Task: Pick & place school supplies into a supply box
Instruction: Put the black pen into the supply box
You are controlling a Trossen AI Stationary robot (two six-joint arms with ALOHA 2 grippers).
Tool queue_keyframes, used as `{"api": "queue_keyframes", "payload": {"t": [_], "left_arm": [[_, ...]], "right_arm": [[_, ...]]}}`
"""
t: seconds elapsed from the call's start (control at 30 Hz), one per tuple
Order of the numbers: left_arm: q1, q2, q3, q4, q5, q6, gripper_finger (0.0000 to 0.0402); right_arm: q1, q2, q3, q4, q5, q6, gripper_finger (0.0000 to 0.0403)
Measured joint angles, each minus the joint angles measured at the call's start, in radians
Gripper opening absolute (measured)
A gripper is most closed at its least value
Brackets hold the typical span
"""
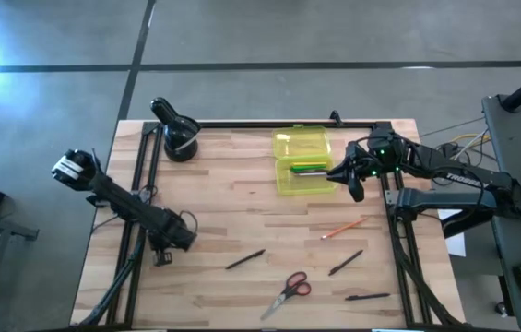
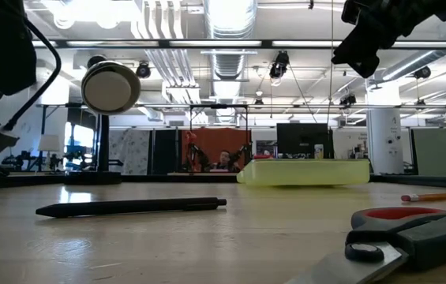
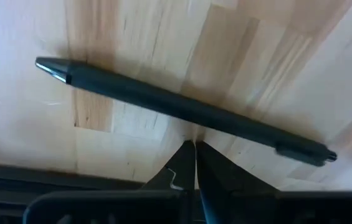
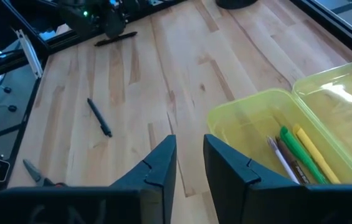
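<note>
Two grippers, right gripper (image 1: 341,174) fingers apart beside open supply box (image 1: 303,162), left gripper (image 3: 191,148) fingers together by black pen (image 3: 182,111)

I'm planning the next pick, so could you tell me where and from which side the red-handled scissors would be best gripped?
Probably from straight above, at the crossing just below the handles. The scissors lie flat on the table, blades closed and pointing to the near-left corner. The red loops are wide, the blades thin; the neck is narrow enough for open fingers set across it. Nothing crowds them.
</note>
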Motion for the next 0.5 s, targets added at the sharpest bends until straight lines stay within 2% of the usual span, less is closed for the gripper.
{"api": "queue_keyframes", "payload": {"t": [0.13, 0.4, 0.5], "left_arm": [[0.002, 0.029, 0.042, 0.026, 0.005, 0.021, 0.0000], [0.005, 0.051, 0.147, 0.249, -0.011, 0.083, 0.0000], [0.021, 0.079, 0.188, 0.318, -0.069, 0.061, 0.0000]], "right_arm": [[0.004, -0.004, 0.000, 0.000, 0.000, 0.001, 0.0069], [0.003, -0.011, 0.000, 0.001, 0.000, -0.007, 0.0068], [0.003, -0.011, 0.000, 0.001, 0.000, -0.007, 0.0068]]}}
